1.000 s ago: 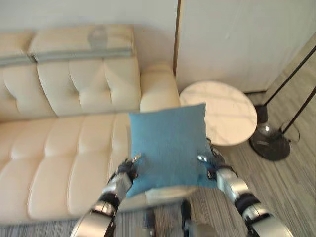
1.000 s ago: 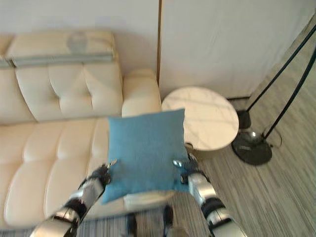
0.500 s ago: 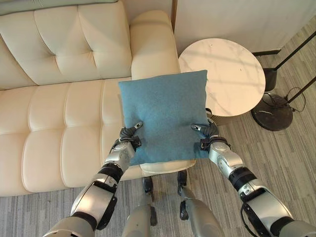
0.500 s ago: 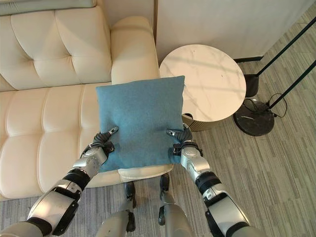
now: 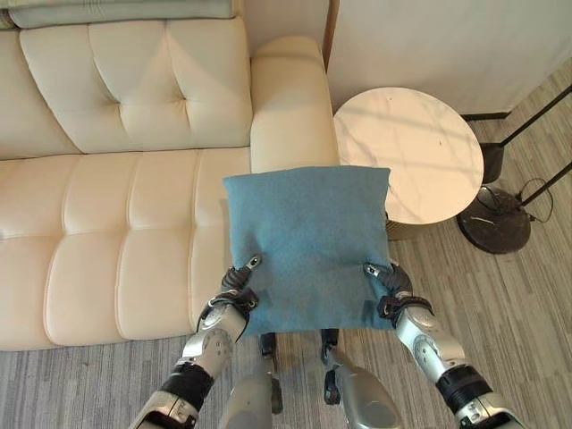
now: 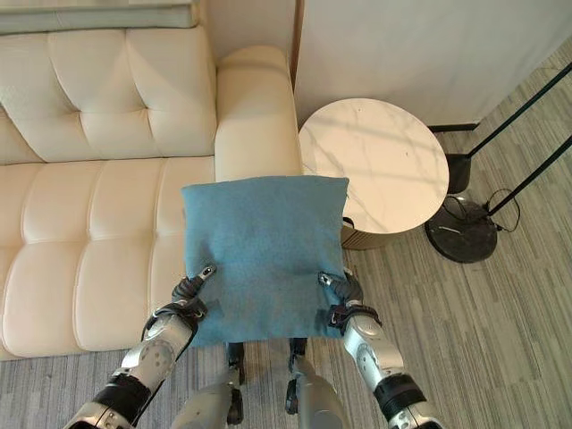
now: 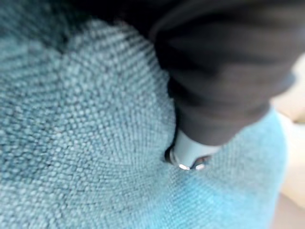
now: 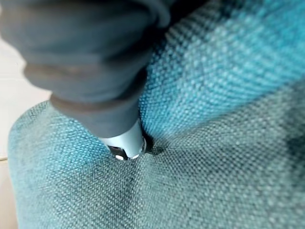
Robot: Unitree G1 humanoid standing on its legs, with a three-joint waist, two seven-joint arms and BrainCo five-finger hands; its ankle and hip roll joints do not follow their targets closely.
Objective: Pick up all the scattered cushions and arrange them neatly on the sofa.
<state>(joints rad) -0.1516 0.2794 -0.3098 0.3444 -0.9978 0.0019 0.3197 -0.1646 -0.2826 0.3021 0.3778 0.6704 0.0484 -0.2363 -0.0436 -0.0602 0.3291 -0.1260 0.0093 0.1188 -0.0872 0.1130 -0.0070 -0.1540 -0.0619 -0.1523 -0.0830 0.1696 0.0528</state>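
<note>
Cushion (image 5: 308, 246), blue and unmarked, is pinched at its near corners: left hand (image 5: 234, 292) and right hand (image 5: 391, 284) each curl fingers (image 5: 252, 263) into the fabric. It hangs over the sofa's (image 5: 116, 214) front right corner, beside a round tabletop (image 5: 420, 152).

Fingertips of left hand (image 5: 234, 299) and right hand (image 5: 390, 288) tucked under blue cushion (image 5: 308, 241), thumbs alone on top. Sofa (image 5: 107, 179) front corner covered beneath cushion, far end cut at picture edge. Lamp poles (image 5: 536, 112) beyond right hand cut off.
</note>
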